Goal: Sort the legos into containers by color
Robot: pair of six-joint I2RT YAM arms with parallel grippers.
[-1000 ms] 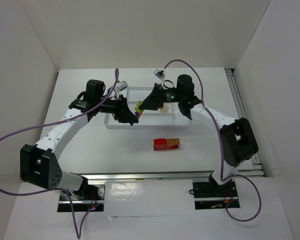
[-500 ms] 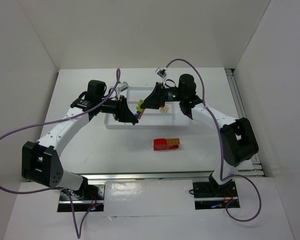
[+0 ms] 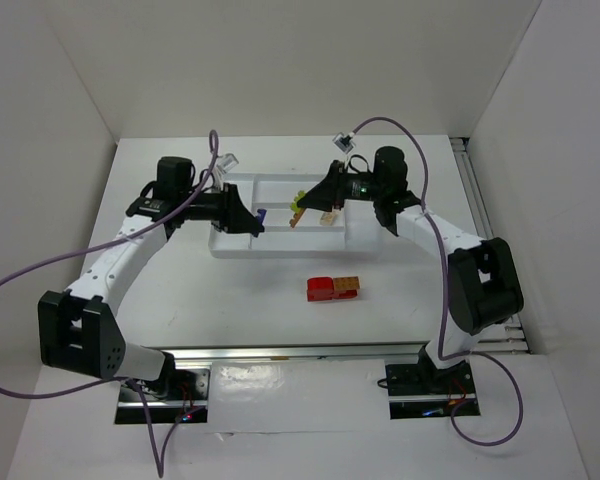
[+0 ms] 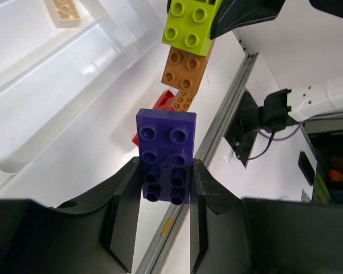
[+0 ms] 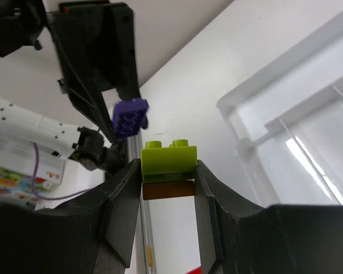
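The white tray (image 3: pixel 280 250) lies flat at the middle of the counter, split by raised ribs into compartments. One pale tan brick (image 3: pixel 329 217) lies studs-up in a compartment toward the tray's right half. A purple two-by-four brick (image 4: pixel 166 155) is held above the tray's left part, clamped by its long sides in the left gripper (image 4: pixel 166 191). Just apart from it, a lime-green two-by-two brick (image 5: pixel 169 162) snapped onto an orange one (image 5: pixel 168 190) is pinched in the right gripper (image 5: pixel 168 177) above the tray's middle. On the counter in front of the tray, a red brick (image 3: pixel 323 289) and an orange brick (image 3: pixel 347 285) lie side by side, touching.
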